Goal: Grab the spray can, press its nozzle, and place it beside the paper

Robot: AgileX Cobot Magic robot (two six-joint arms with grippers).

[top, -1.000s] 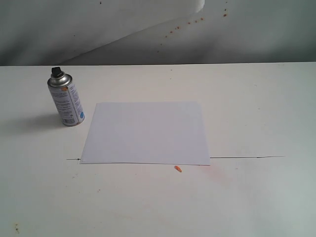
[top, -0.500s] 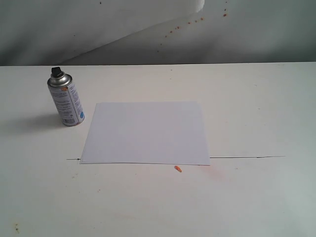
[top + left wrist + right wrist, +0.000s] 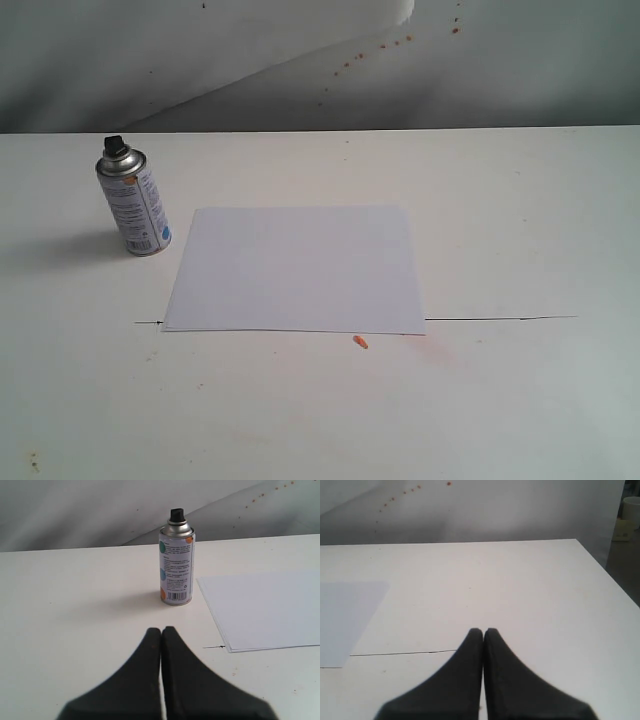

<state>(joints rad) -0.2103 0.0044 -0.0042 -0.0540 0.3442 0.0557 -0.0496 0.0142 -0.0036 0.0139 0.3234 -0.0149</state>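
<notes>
The spray can [image 3: 135,204] stands upright on the white table, just left of the paper [image 3: 297,268], with its black nozzle [image 3: 116,147] on top. The left wrist view shows the can [image 3: 176,566], its nozzle [image 3: 176,514] and the paper's left part [image 3: 265,607] well ahead of my left gripper [image 3: 161,630], which is shut and empty. My right gripper [image 3: 483,631] is also shut on nothing, above bare table right of the paper [image 3: 345,617]. Neither gripper appears in the exterior view.
A thin dark seam [image 3: 500,319] runs across the table at the paper's near edge. A small orange scrap [image 3: 360,342] lies just in front of the paper. The table's right edge [image 3: 607,575] shows in the right wrist view. A grey wall stands behind.
</notes>
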